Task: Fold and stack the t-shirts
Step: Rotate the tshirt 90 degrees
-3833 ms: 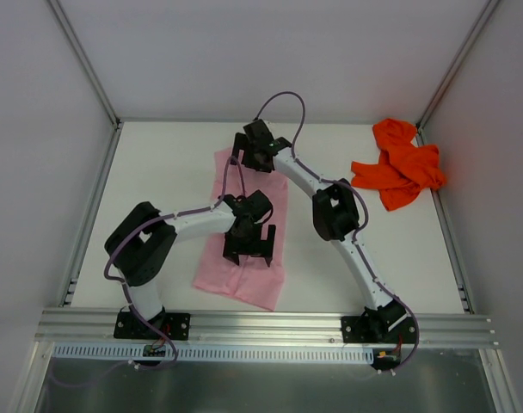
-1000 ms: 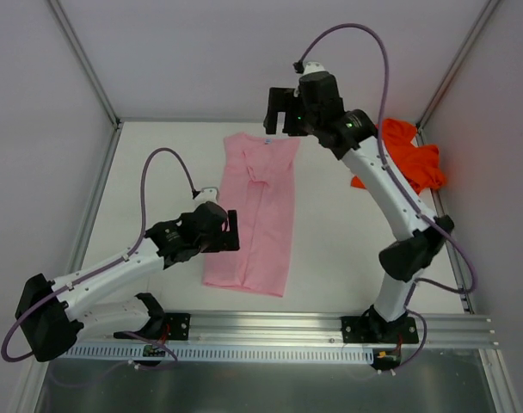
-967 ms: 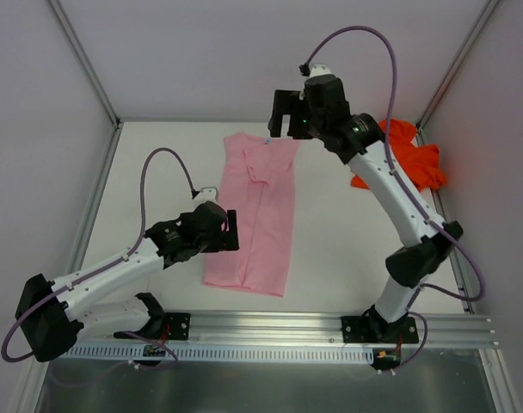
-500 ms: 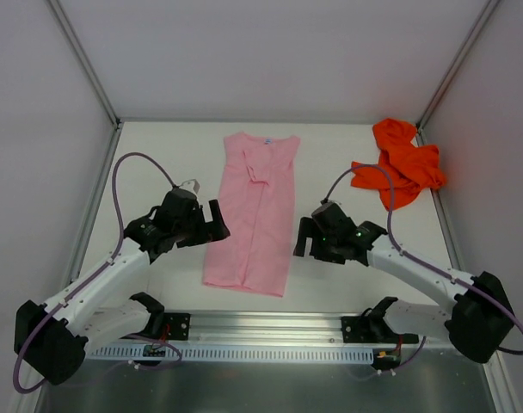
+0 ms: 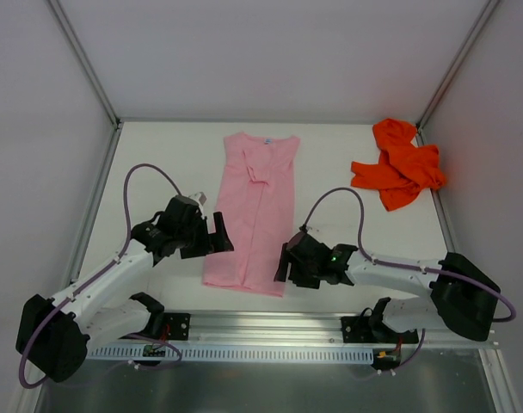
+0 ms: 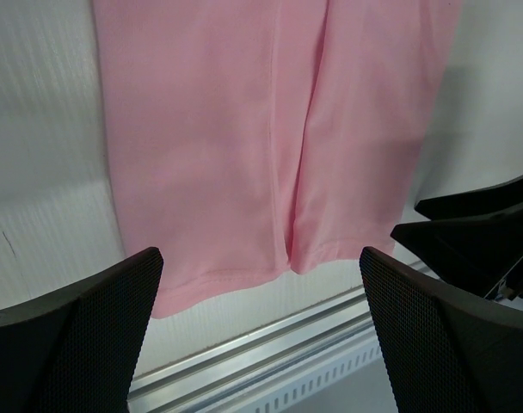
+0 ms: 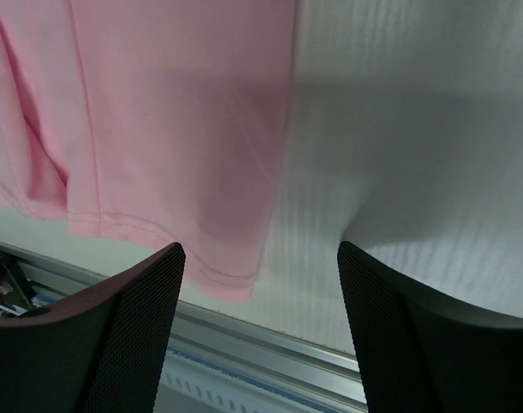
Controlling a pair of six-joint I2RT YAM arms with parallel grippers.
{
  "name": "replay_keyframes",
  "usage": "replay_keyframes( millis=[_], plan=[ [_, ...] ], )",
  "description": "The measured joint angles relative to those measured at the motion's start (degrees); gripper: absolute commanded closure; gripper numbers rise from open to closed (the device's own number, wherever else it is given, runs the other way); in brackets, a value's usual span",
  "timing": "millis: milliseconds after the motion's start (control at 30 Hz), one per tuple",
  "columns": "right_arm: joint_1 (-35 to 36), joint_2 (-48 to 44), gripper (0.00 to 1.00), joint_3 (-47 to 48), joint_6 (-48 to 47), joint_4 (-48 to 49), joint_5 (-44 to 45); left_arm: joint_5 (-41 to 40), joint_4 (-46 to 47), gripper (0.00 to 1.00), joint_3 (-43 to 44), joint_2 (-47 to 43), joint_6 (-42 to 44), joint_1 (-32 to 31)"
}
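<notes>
Position of pink t-shirt [image 5: 255,215]: flat on the middle of the desk [image 5: 158,163], folded lengthwise into 1 long narrow strip, collar at the far end, hem at the near end just short of the rail [image 5: 270,325]. Position of orange t-shirt [image 5: 399,163]: crumpled in 1 heap at the far right corner, well apart from the pink strip, not yet folded.

State of left pincer [image 5: 218,235]: released, jaws spread wide, nothing held. Placed just beside the left edge of the strip, near the hem. Confirmed in the left wrist view: hem and lengthwise crease visible between the spread jaws.

State of right pincer [image 5: 283,262]: released, jaws apart, nothing between them. Placed low at the right hem corner, with the corner of the cloth under the gap in the right wrist view.

Handling, as a judgement: treat both garments as light, limp and non-fragile. Expect sagging, and loss of the lengthwise fold, on lifting from 1 point only. Expect some sliding over the smooth desk.

Recommended hold: the 2 hem corners, 1 per pincer. Pinch through all layers at the stitched hem, not the top layer alone. Raise both corners level, then carry toward the collar for the crosswise fold. Leave the orange heap for spreading afterwards.
</notes>
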Motion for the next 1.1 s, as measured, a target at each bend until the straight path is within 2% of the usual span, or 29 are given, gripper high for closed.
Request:
replay_keyframes(
  millis=[233,567,633,667,733,767,867,967,1100],
  plan=[
    [3.7,2.2,0.42,0.6,6.0,1.6,2.3,0.0,-1.3,0.01,0.0,-1.6,0.0,0.0],
    [9.1,5.5,0.51,1.2,11.9,5.2,4.5,0.0,-3.0,0.01,-0.2,-2.8,0.1,0.0],
    [10.0,6.3,0.57,1.3,12.6,6.3,4.6,0.0,-3.0,0.01,-0.8,-2.8,0.0,0.0],
    [10.5,6.6,0.67,1.4,13.2,6.6,4.7,0.0,-2.9,0.01,-1.3,-2.8,-0.1,0.0],
    [11.2,7.5,0.78,1.3,14.2,7.0,4.9,0.0,-2.9,0.01,-2.6,-2.8,-0.7,0.0],
    [11.5,7.8,0.87,1.3,14.6,7.3,4.9,0.0,-3.0,0.01,-3.2,-2.8,-1.2,0.0],
    [12.2,8.5,0.99,1.3,16.0,7.4,4.9,-0.3,-3.5,0.05,-5.3,-3.5,-3.3,0.0],
    [12.3,8.5,0.99,1.3,16.8,7.0,5.2,-0.7,-3.6,0.13,-7.8,-5.3,-5.8,0.0],
    [12.5,8.0,0.99,1.3,16.9,5.9,5.5,-0.2,-1.9,0.18,-11.8,-6.7,-8.2,0.0]
  ],
)
